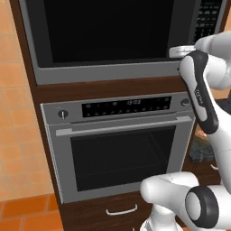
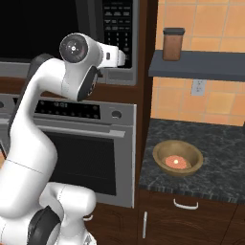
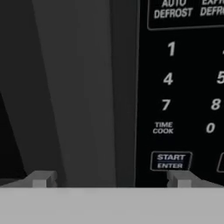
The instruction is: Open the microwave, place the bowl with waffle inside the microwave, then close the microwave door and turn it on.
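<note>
On the dark table point(image 2: 215, 158) your right base view best shows the tan wooden bowl point(image 2: 177, 158); your tool point(image 3: 111, 179), raised level, gapes empty before the microwave's black keypad point(image 3: 181, 87).

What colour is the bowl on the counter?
The bowl is tan-brown like wood, best seen in the right base view.

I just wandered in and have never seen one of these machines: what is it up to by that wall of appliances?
A white robot arm has reached its gripper up to the built-in microwave, right at the edge between the microwave door and the keypad, with its jaws apart. The door looks shut. The wooden bowl with the waffle sits on the dark counter to the right, untouched, so loading has not begun.
</note>
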